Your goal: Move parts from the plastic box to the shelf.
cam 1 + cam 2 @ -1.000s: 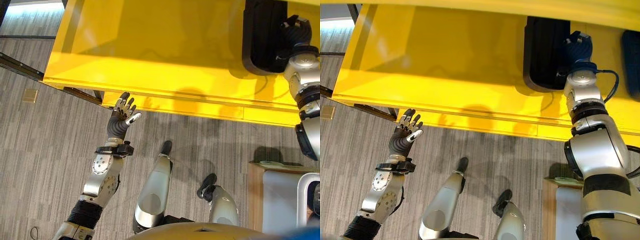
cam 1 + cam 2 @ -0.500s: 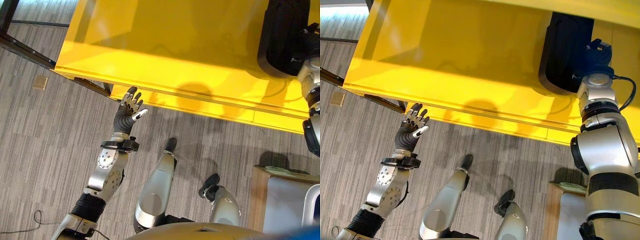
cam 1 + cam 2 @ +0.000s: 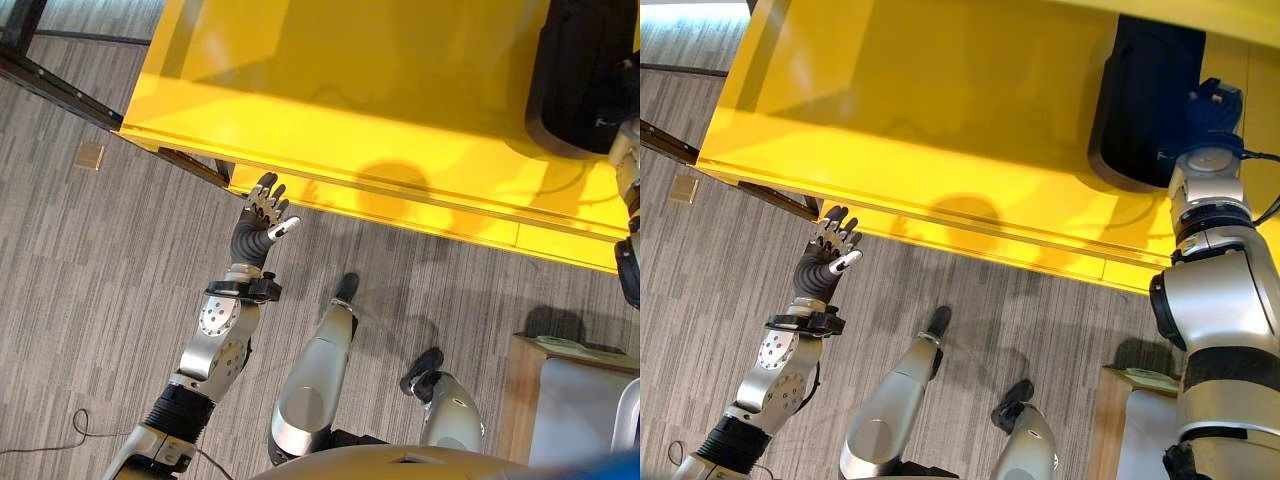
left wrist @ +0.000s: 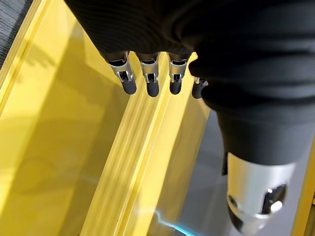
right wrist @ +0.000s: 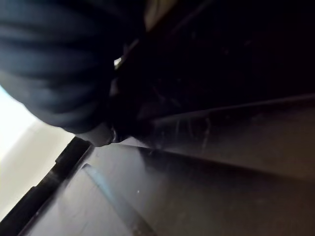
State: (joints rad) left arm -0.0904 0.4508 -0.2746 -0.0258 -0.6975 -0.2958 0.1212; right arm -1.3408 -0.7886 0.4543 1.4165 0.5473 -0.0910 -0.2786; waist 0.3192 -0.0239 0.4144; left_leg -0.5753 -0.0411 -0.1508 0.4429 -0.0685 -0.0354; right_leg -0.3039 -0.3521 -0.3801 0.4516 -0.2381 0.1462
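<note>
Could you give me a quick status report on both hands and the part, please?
Left hand open, empty, at the yellow shelf front edge. Right hand on the black part on the shelf; fingers hidden. Nothing in the way.

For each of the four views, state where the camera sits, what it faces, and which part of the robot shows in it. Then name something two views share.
Left eye view: on the head, looking down at the yellow shelf; left hand open at its edge.
Right eye view: beside it, same scene; right hand on the black part.
Left wrist view: on the left wrist, along straight fingers onto the shelf.
Right wrist view: against dark surfaces; ribbed cover.
Shared: both eye views show shelf, part and left hand.
</note>
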